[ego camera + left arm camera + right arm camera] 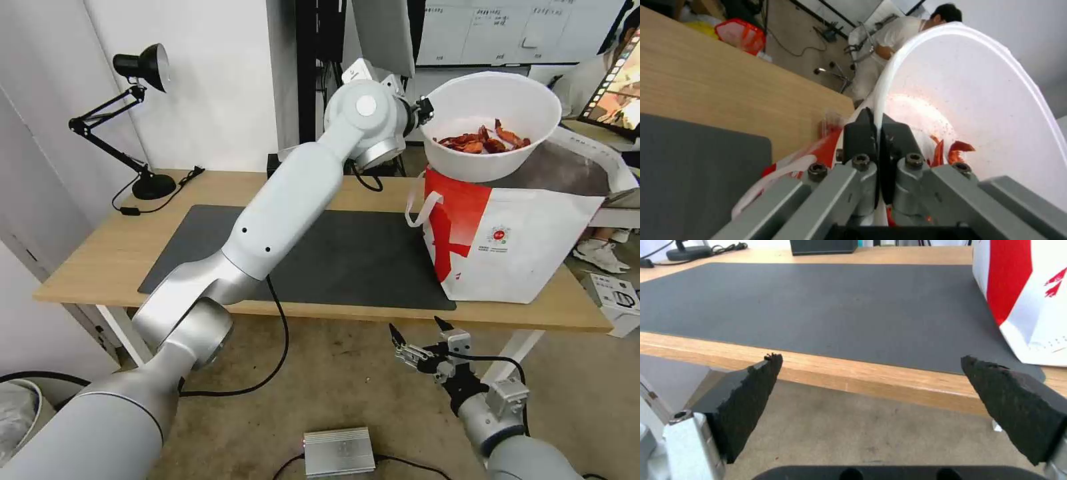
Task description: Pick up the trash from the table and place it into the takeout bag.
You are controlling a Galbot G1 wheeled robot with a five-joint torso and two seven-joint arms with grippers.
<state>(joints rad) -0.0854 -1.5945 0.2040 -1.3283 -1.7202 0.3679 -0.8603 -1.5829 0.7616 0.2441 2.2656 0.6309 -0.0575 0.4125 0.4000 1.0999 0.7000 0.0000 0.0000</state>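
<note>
The left pincer [423, 109] pinches the bowl [492, 123] by its thin rim above the bag [527, 247]; light, stiff, likely tippy. The right pincer [423, 339] hangs open in front of the bench [100, 253].

The left gripper [879, 133] is clamped on the rim of the white round bowl [978, 100], one black finger [858, 136] outside the wall and the other inside. Red shells [951, 151] lie in the bowl close to the inner finger. Beyond the gripper are the light-wood table [729, 83], the dark grey mat [693, 160] on it, and part of the takeout bag [824, 146], red with a white strap handle [773, 175].
</note>
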